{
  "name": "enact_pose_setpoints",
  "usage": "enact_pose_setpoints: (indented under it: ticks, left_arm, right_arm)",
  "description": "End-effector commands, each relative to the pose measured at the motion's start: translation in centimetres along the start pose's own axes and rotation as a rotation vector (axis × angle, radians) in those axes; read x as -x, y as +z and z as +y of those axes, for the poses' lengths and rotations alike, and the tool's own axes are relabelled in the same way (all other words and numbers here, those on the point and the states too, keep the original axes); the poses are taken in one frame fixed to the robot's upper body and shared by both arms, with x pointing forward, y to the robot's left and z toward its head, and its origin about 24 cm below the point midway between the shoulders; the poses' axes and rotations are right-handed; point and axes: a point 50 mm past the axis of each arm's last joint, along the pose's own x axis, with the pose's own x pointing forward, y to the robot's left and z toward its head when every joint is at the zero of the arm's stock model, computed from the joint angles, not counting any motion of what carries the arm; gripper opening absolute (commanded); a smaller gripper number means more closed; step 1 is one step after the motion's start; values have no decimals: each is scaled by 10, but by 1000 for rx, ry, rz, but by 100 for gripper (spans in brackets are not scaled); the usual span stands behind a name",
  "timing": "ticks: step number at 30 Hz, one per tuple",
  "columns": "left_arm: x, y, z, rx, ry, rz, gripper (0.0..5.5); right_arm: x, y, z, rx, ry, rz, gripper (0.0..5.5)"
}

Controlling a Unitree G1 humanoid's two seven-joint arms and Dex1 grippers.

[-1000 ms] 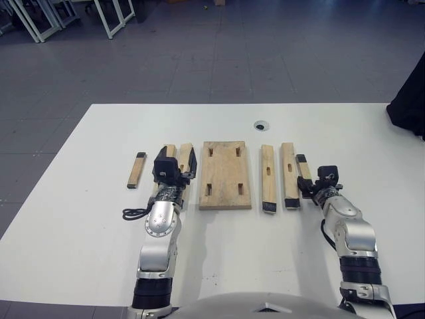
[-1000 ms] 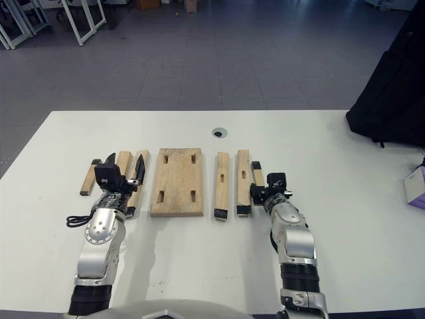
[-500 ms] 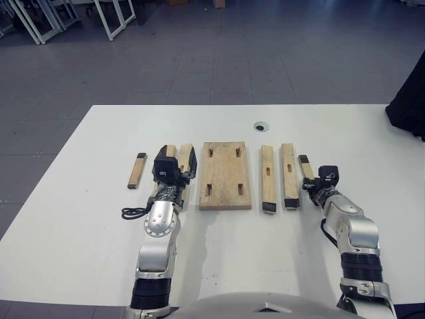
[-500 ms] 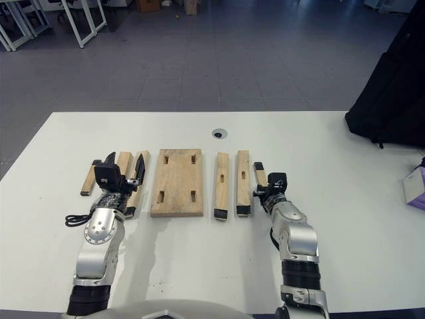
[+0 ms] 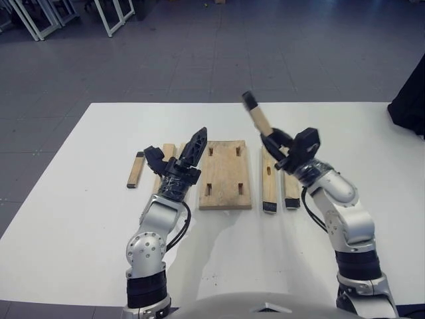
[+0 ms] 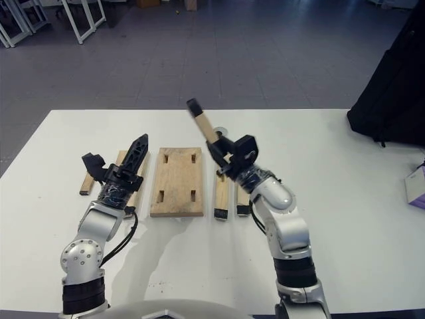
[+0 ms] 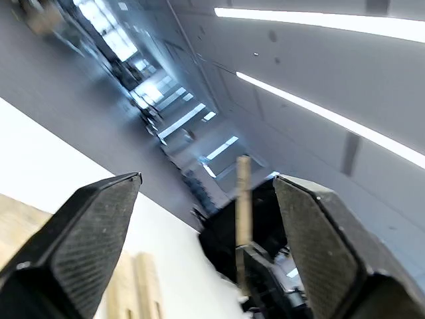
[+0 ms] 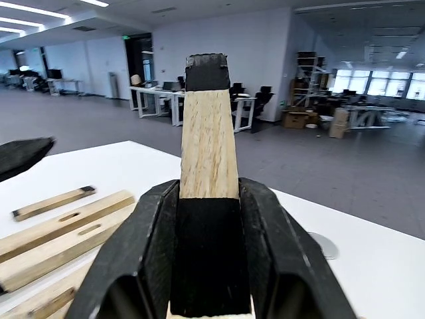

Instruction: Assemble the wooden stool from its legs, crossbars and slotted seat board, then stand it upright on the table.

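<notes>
Pale wood lies in a row across the middle of the head view on your white table [image 5: 80,199]. The seat board [image 5: 225,174] is flat in the centre, a plain rectangle with four small rectangular slots. Just right of it lie two slotted legs [image 5: 267,183] with black-capped near ends, and your right forearm crosses over the outer one. Left of centre, a second pair of legs [image 5: 169,150] is partly hidden behind your left gripper [image 5: 176,154]. It hangs above them with its black, textured fingers spread wide. Further left, a short crossbar [image 5: 135,171] lies apart.

Your right gripper [image 5: 275,147], above the right-hand legs, is pinching another crossbar [image 5: 257,116] by its lower end. That bar slants toward the upper middle of the frame, black-tipped free end uppermost. A black bag [image 6: 392,86] stands at the right edge.
</notes>
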Motion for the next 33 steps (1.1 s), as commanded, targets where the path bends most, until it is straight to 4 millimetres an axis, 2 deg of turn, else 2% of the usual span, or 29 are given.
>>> enact_pose_setpoints:
  ticks: [1,6,10,21,27,33]
  left_arm:
    - [-2,-1,-8,2,-25,69,368]
    - [-3,-5,-6,15,-3,120,368]
    - [-5,-7,-8,17,-27,160,368]
    - [-6,-10,-10,23,-46,183,201]
    - [-5,-5,-11,36,-58,144,115]
    - [-7,-3,-8,66,-47,119,54]
  right_arm:
    - [-5,6,10,68,86,-21,126]
    - [-5,8,22,18,229,-32,126]
    - [-2,2,26,52,316,15,126]
    - [5,-3,27,85,360,62,126]
    - [7,-3,26,76,341,60,126]
    - [6,-2,24,92,331,58,126]
